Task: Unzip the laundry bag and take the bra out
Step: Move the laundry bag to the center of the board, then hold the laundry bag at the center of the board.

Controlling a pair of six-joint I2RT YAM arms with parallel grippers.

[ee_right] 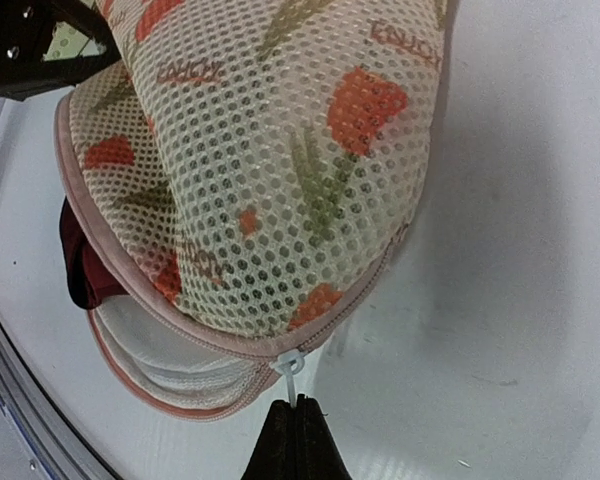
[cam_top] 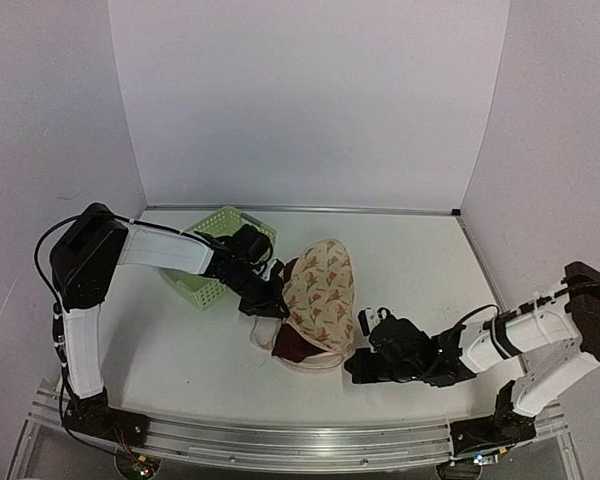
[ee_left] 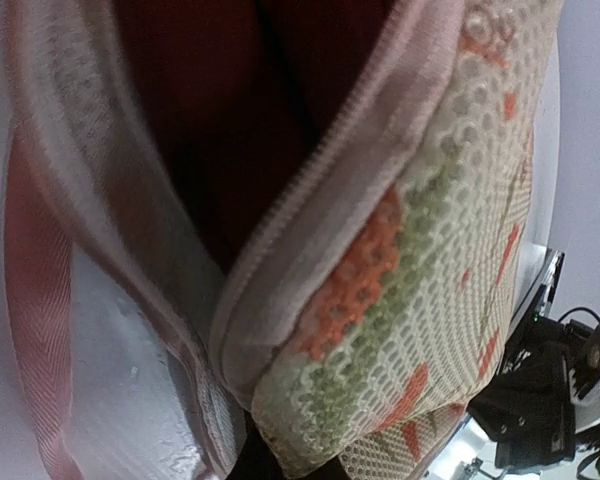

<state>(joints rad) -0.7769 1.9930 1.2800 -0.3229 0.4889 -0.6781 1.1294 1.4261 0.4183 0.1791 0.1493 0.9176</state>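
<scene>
Laundry bag (cam_top: 320,290) lay mid-table (cam_top: 180,350), just right of the green basket (cam_top: 205,285). Rim was partly unzipped and gaped on the near-left side, with the maroon bra (cam_top: 292,345) showing inside. Right gripper (ee_right: 298,412) had its fingers pressed together, pinching the white zipper pull (ee_right: 289,362). Left gripper (cam_top: 263,297) was at the bag's left edge; its fingers were closed on the fabric. Brown squiggles in the print were unreadable.
</scene>
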